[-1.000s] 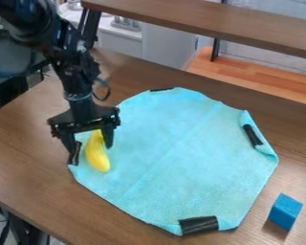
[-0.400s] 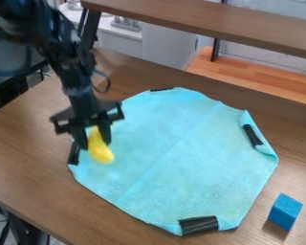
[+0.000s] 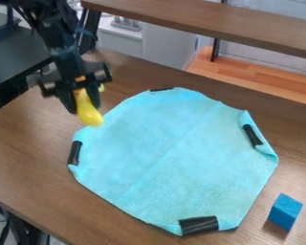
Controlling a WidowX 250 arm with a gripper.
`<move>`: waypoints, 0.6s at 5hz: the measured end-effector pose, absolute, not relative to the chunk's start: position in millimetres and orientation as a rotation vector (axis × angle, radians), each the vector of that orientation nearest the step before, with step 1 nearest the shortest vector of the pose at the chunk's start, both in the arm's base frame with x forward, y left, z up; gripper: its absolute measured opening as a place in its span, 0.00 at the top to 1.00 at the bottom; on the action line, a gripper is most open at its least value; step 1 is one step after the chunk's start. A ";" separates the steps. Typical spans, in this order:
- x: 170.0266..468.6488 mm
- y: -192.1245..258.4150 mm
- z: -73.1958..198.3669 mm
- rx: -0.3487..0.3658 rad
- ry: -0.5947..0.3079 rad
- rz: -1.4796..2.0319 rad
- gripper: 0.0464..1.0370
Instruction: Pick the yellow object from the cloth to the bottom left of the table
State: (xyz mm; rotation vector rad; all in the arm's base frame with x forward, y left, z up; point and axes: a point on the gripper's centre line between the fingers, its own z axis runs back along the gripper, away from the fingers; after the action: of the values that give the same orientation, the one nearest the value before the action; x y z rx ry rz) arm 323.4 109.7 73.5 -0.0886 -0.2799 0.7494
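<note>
While the black two-finger gripper (image 3: 83,108) hangs above the upper left edge of the light blue, roughly eight-sided cloth (image 3: 168,153), its fingers (image 3: 67,99) are drawn in narrow around the smooth yellow banana-shaped object (image 3: 89,115). A second ago they stood wider, astride it, with the yellow piece lying on the fabric; since then they have closed in and risen, carrying it up and toward the top left of the view. Its body now slants down between the fingers, with the lower end jutting out past their tips, and the patch of cloth where it lay is bare.

For the task, this means the picking seems done and the carrying and placing remain. The likely goal is the bare stretch of brown wooden table (image 3: 27,165) below and to the left of the fingers, so the next move probably calls for a swing down that way, clear of the cloth's rolled edge and the black strip (image 3: 74,153) just below the fingers. The curved piece could pivot if the grip is off-centre. The blue foam-like block (image 3: 285,210), far to the lower right of the fingers, is well apart from that route.
</note>
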 end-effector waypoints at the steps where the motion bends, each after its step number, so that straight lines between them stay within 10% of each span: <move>1: 326.8 136.0 61.6 -0.006 -0.236 0.709 0.57; 3: 333.2 196.5 19.7 0.104 -0.231 0.694 0.57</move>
State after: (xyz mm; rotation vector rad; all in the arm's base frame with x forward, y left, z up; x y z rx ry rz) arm 333.2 196.5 19.7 0.1044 -0.2313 0.6938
